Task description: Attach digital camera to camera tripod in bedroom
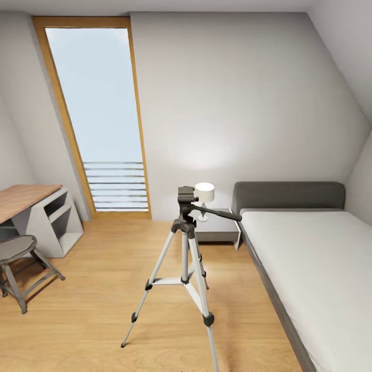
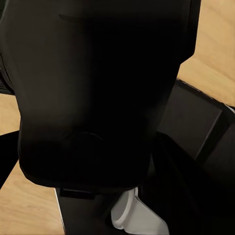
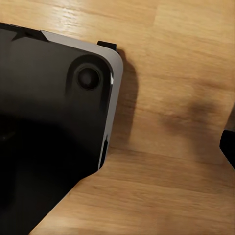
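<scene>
White walls, ceiling sloped at right. Tall wood-framed window (image 1: 98, 119) held pale sky, slatted lower section. Light wood floor (image 1: 93, 305). Wood-topped desk (image 1: 26, 199) with grey shelving stood at left, grey stool (image 1: 18, 258) beside it. Low grey bed (image 1: 310, 263) with white mattress at right; lit white lamp (image 1: 204, 195) sat on nightstand (image 1: 219, 227).
</scene>
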